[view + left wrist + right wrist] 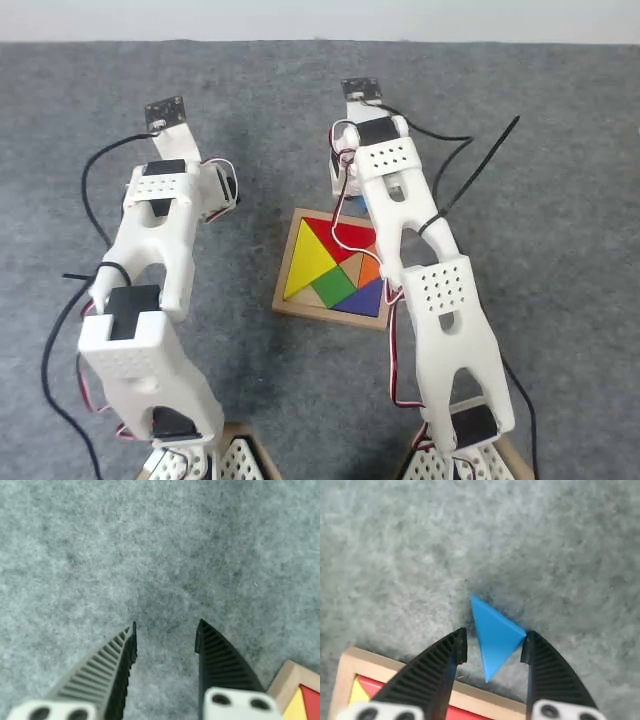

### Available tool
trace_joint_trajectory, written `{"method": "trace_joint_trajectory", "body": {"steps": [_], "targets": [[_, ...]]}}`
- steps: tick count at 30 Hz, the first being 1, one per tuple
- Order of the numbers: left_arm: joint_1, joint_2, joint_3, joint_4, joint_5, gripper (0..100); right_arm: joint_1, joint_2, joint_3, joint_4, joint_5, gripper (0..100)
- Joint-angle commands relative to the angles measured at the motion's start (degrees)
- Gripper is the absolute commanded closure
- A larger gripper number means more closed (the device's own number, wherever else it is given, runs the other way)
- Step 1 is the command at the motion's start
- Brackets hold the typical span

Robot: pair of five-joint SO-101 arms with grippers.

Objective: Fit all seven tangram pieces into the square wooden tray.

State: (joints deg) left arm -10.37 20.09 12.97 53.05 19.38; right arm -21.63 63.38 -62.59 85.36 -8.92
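The right tool is released. Its two ribbed fingers are spread wide and stand on either side of the blue triangle. The triangle lies flat on the grey, carpet-like worktop between the fingertips. One of its corners touches the inner face of one fingertip. The other fingertip stands just clear of the triangle's edge, with a sliver of worktop showing in the gap. One point of the triangle reaches out past the fingertips, away from the tool, and another points back toward the tool's base. Just behind the triangle on that side runs the rim of the square wooden tray. Whether the triangle's near tip touches the rim cannot be told.

In the high view the tray sits partly under the right arm, with coloured pieces lying flat inside it. A red piece lies along the edge nearest the right tool, with a yellow piece beside it. A green piece, a purple piece and an orange piece lie farther back from the tool. Two tan patches among them may be wooden pieces or bare tray floor; it cannot be told which.

The left tool is released as well, its fingers spread with bare worktop between them. One corner of the tray lies off the outer side of one finger, back near that finger's base and apart from it.
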Motion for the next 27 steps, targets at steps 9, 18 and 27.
{"method": "trace_joint_trajectory", "body": {"steps": [9,18,27], "targets": [[0.18,-3.69,-1.19,0.18,-0.35,81,1.19,-1.63,-2.64,-0.66,8.62,80.1],[0.09,-3.69,-1.19,0.18,-0.35,81,-0.13,-1.54,-2.37,0.04,12.22,80.5],[0.0,-3.78,-1.19,0.18,-0.35,81,-0.92,0.92,-2.73,0.22,12.31,91.3]]}}
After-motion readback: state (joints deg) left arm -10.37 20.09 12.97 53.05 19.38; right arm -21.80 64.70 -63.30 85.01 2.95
